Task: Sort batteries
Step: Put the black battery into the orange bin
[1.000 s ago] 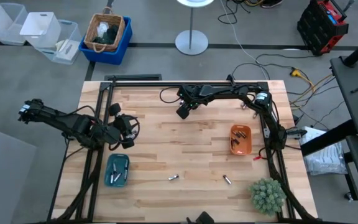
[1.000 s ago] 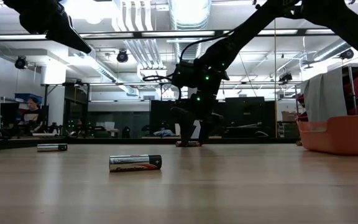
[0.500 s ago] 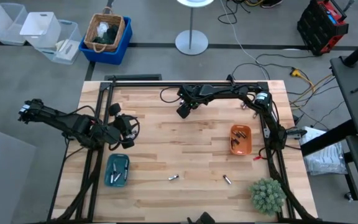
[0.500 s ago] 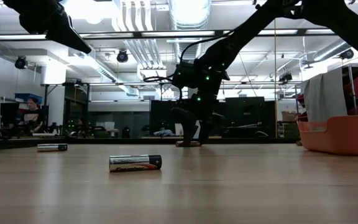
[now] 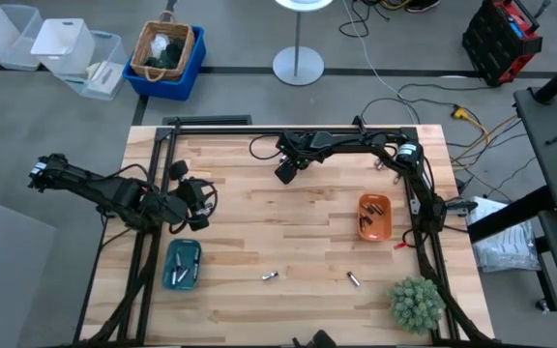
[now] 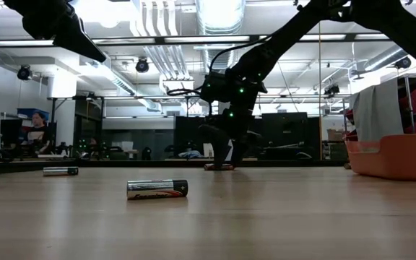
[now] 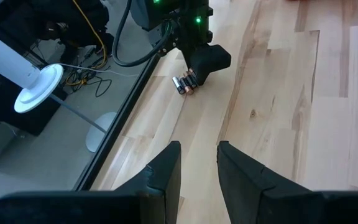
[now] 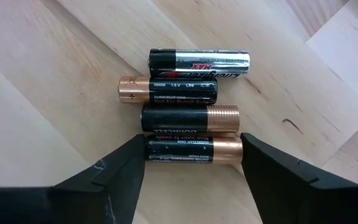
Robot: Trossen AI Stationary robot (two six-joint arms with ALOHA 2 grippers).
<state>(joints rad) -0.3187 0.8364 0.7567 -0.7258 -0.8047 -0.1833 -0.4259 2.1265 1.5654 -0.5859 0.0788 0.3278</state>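
No change across the last second: right tool (image 8: pixel 191 165) open, astride the nearest of four clustered batteries (image 8: pixel 191 127) at the table's (image 5: pixel 307 242) far edge, not gripping. Left tool (image 7: pixel 197 165) open, empty, waiting.

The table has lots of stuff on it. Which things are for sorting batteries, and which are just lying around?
For the job:
- four batteries in a row, at the right claw
- two loose batteries
- blue tray, orange tray
- left claw

Just lying around:
- green plant
- basket
- clear bins
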